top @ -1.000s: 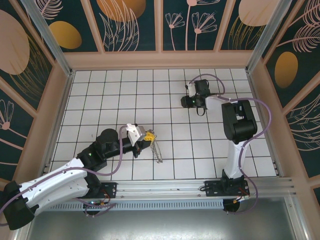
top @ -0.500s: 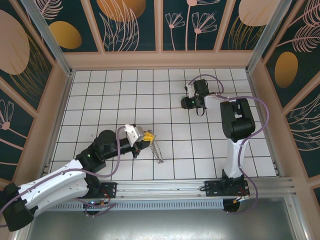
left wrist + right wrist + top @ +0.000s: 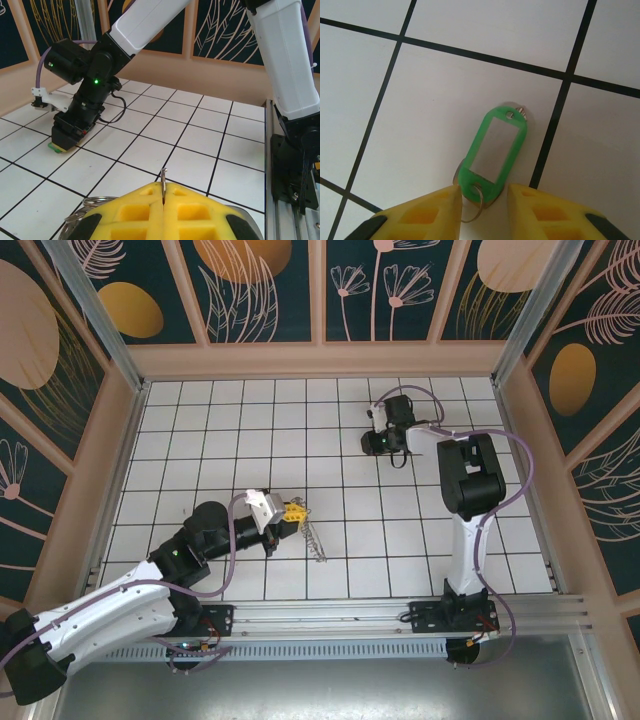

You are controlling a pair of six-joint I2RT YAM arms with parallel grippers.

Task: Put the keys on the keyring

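Note:
The keys are a bright green tag (image 3: 496, 150) lying flat on the white tiles, with a metal key tip (image 3: 522, 109) peeking out from under its far end and a small wire loop (image 3: 476, 209) through its near hole. My right gripper (image 3: 482, 189) is down on the floor at the back (image 3: 372, 443), open, its yellow fingers either side of the tag's near end. My left gripper (image 3: 163, 189) is shut on the keyring (image 3: 163, 176), a thin metal ring held edge-on between the pads. Its chain (image 3: 316, 540) hangs in the air below the gripper (image 3: 292, 510).
Wooden walls (image 3: 320, 360) enclose the tiled floor on three sides. A metal rail (image 3: 400, 612) with both arm bases runs along the near edge. The right arm's white link (image 3: 285, 55) and base (image 3: 295, 165) stand close on the right of the left wrist view.
The right gripper's jaws have narrowed around the green tag. The left arm has shifted slightly with the keyring still held.

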